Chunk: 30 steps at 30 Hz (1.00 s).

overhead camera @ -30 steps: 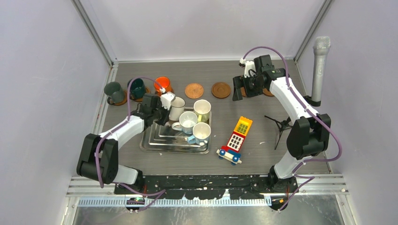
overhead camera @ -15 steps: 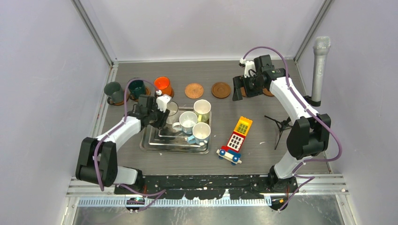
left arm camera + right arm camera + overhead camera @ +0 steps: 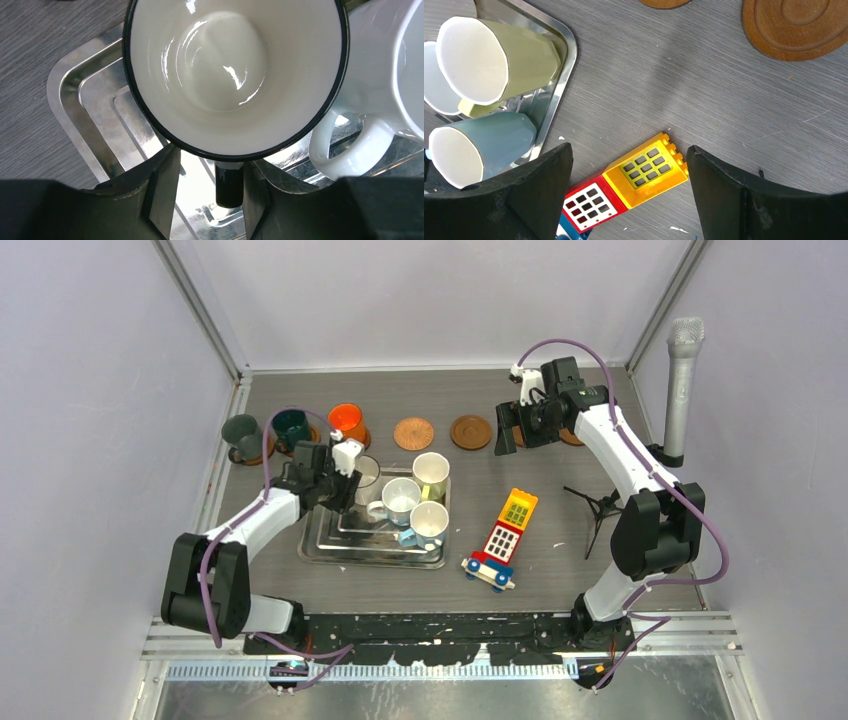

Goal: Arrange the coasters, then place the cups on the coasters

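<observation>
1. One dark grey wood-grain table (image 3: 560, 570), closed in by pale walls (image 3: 430, 300) on three sides.
2. One metal tray (image 3: 330, 545) left of centre. One red-and-yellow toy block (image 3: 505, 530) lies just right of it, and one microphone (image 3: 680, 390) stands upright at the right wall.
3. Three cups stand on coasters in the far-left row: grey cup (image 3: 243, 432), teal cup (image 3: 292, 426), orange cup (image 3: 347, 420). To their right we count one bare coaster (image 3: 413, 433) and a second coaster (image 3: 470, 432).
4. Four cups stand in the tray: black-rimmed cup (image 3: 230, 75), white cup (image 3: 380, 75) just beside it, yellow cup (image 3: 524, 60), blue cup (image 3: 499, 137).
5. Left gripper (image 3: 212, 160): over the tray's far-left corner, jaws partly apart. They straddle the black handle (image 3: 229, 185) of the black-rimmed cup. We see a clear gap at one finger, while the other finger stands very close.
6. Right gripper (image 3: 629, 149): above the table at the far right, jaws wide, gripping nothing. A third coaster (image 3: 796, 30) lies near it.
</observation>
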### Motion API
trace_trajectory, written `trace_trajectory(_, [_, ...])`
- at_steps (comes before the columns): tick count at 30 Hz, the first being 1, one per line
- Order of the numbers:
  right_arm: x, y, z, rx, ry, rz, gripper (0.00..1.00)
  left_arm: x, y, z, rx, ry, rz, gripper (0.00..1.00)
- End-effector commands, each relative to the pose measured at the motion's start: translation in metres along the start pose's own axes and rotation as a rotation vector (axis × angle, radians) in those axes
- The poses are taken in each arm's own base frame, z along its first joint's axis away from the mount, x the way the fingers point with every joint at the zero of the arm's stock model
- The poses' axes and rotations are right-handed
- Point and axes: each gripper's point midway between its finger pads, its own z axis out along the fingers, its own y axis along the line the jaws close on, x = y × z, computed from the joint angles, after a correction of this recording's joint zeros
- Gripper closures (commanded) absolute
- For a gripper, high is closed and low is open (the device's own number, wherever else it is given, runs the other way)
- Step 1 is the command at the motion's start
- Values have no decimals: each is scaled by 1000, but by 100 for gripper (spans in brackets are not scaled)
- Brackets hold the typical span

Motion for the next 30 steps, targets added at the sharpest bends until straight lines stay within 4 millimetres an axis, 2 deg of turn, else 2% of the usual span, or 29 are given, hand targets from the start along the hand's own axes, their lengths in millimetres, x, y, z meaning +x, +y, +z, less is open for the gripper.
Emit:
trace_trajectory(1, [-10,6,-15,-6,-57,-9,12,-42,9,-12,-38,-152,-4,52])
trace_trajectory(4, [-9,7,-15,-8,-56,-8,12,-45,9,-13,-44,-176,-6,54])
trace_trajectory(11, [-10,7,-16,-12,-57,-4,12,-40,8,-5,-31,-154,-17,68])
trace_trajectory(13, [-10,7,-15,-11,-56,-4,12,-36,9,-4,-35,-133,-14,77])
trace_trajectory(15, [-10,7,-15,-12,-58,-6,12,-34,8,-5,-31,-123,-9,96])
trace_trajectory(16, [-10,7,-16,-13,-57,-4,12,-36,8,-7,-28,-129,-6,100])
trace_trajectory(20, [-10,7,-15,-13,-57,-5,12,-53,1,-22,-3,-189,0,100])
trace_trajectory(30, [-11,7,-16,-11,-60,-6,12,-115,4,-58,-18,-368,25,100])
